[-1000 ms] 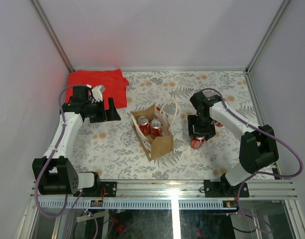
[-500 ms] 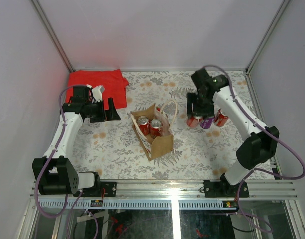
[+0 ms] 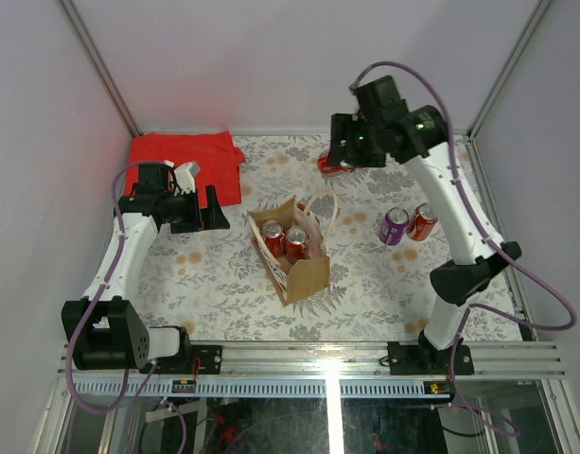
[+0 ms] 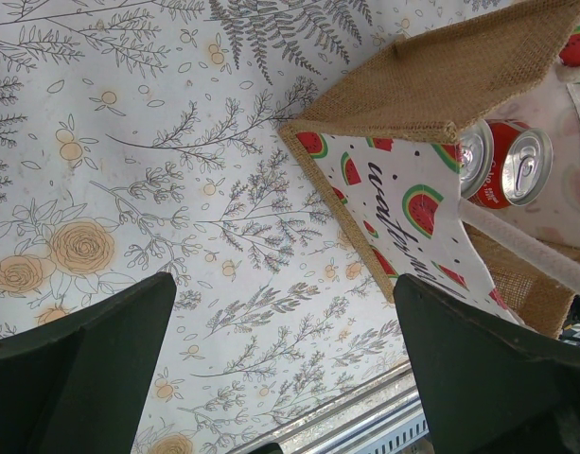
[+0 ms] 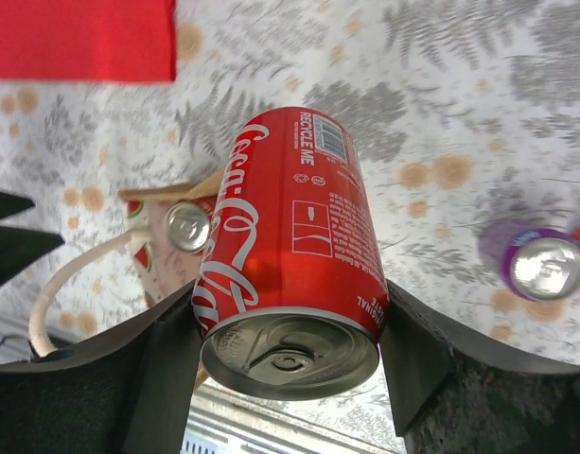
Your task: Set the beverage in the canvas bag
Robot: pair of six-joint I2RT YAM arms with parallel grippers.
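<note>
Right gripper [image 5: 288,333] pinching red can [image 5: 290,236], left gripper [image 4: 285,355] spread; canvas bag [image 4: 431,85] cut off

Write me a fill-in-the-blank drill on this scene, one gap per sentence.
1. The right pincer grips a ____ cola can.
2. Inside the canvas bag, ____ can tops show.
3. On the table, beside a loose red can, stands a ____ can.
4. The left pincer stands ____, holding nothing.

Missing words: red; two; purple; open.
</note>
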